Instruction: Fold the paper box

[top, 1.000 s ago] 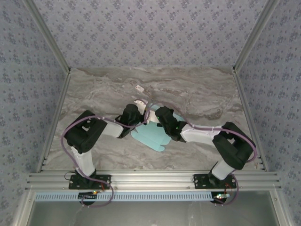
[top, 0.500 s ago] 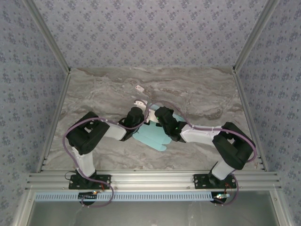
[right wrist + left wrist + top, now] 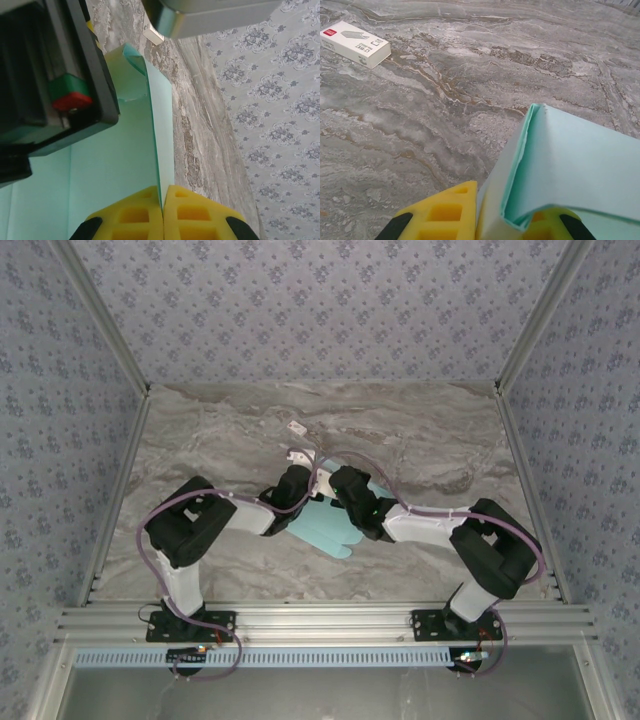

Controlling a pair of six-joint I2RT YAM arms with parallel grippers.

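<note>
We see a pale blue paper box (image 3: 325, 528) at the middle of the grey table (image 3: 200, 440) — the left end effector (image 3: 495, 216) pinches its folded edge, and the right end effector (image 3: 163, 209) is clamped on another edge.

Pale blue paper box (image 3: 325, 526) (partly folded)

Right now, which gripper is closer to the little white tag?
Left. The left gripper, pinching the paper box, has the white tag lying on the table just beyond it. The right gripper pinches the box further right, farther from the tag.
</note>
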